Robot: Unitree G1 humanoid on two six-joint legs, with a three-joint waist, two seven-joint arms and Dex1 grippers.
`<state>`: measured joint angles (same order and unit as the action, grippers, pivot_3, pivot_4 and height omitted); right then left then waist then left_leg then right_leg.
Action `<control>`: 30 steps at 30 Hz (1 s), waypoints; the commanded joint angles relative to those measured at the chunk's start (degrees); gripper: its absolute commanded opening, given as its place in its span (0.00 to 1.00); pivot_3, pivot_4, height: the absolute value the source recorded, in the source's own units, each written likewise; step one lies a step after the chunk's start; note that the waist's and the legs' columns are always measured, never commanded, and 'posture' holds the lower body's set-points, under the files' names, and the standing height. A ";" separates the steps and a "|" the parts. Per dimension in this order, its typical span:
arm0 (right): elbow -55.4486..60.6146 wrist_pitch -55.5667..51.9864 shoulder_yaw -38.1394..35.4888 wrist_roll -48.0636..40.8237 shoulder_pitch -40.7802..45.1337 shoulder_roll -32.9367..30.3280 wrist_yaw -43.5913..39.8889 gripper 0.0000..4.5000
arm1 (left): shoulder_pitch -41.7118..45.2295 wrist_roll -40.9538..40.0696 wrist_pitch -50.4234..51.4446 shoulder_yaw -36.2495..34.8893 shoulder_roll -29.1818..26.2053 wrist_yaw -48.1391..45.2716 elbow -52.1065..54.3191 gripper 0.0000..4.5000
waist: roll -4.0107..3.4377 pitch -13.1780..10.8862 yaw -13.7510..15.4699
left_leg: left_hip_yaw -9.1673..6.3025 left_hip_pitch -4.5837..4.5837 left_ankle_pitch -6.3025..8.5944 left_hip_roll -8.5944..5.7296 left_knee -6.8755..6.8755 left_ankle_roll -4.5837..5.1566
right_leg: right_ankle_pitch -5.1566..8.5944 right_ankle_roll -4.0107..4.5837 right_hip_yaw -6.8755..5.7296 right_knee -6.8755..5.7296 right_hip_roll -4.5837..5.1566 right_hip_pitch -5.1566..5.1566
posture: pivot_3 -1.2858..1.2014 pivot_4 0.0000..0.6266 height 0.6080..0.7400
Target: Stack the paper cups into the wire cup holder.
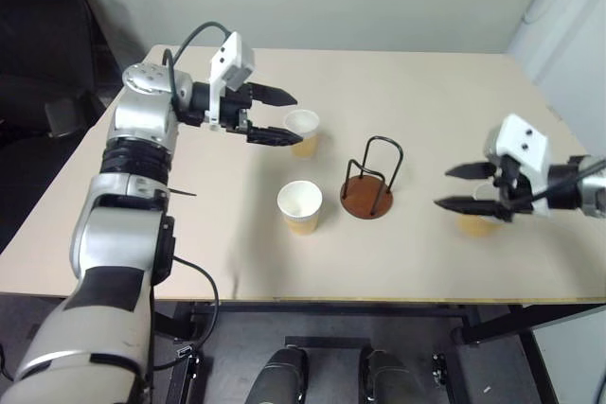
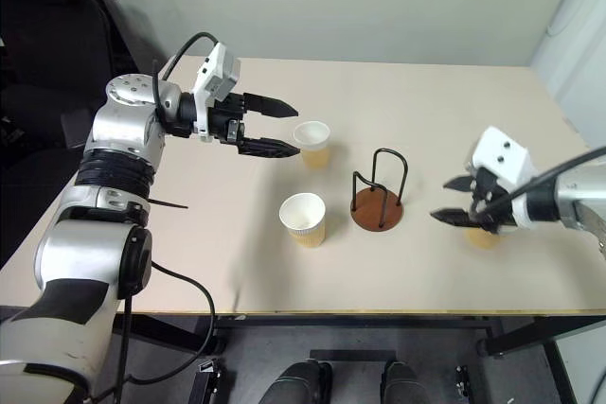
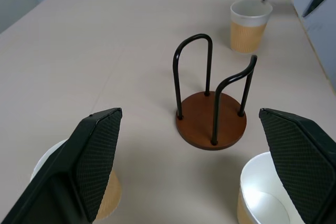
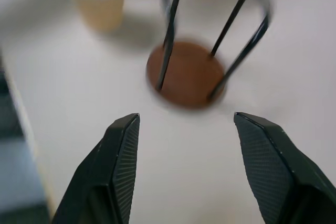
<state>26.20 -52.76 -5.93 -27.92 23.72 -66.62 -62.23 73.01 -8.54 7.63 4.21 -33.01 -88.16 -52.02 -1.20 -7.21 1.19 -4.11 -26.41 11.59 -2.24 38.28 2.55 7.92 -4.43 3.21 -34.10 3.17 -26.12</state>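
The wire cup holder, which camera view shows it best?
The left wrist view: the wire cup holder stands sharp and whole, with both black loops and the brown base clear and no cup in it. Both eye views show it small on the table; the right wrist view shows it blurred.

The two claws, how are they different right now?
The left claw hangs over the table's far left part, beside the far paper cup; the right claw is out at the right, above the third paper cup.
The left claw points toward the right; the right claw points toward the left, at the wire cup holder.
Both are open and hold nothing.
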 commanded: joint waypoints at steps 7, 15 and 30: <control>-2.80 13.52 -0.07 9.83 -9.64 -7.12 -0.55 0.63 | 2.31 0.12 -3.64 0.67 -0.17 -3.53 -0.65 1.00 | 0.01 0.01 -0.08 | 0.04 0.04 0.03 0.01 0.06 0.09 | 0.00 -0.14 0.09 0.00 0.04 0.06 | 0.52 0.24 1.00; -6.95 17.12 -0.57 12.01 -10.28 -7.84 -1.91 0.63 | 1.96 -2.37 -3.39 2.73 -0.75 -4.34 0.70 1.00 | 0.01 0.01 -0.05 | 0.16 0.04 0.01 0.00 0.17 0.26 | -0.07 -0.30 0.13 0.04 0.05 0.14 | 0.52 0.24 1.00; -16.54 25.99 7.15 20.91 -7.91 -6.14 -3.64 0.60 | 1.74 -3.10 -2.49 2.92 -0.78 -4.34 2.09 1.00 | 0.01 0.01 -0.01 | 0.17 0.04 0.06 -0.01 0.36 0.36 | -0.12 -0.40 0.11 0.05 0.06 0.24 | 0.52 0.24 1.00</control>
<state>9.45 -27.95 1.01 -8.22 14.37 -72.79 -65.53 73.27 -10.30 5.25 7.39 -32.94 -90.41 -51.88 -1.19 -7.21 1.18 -3.91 -26.36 11.64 -2.25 38.65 2.91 7.79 -4.83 3.33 -34.05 3.22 -25.87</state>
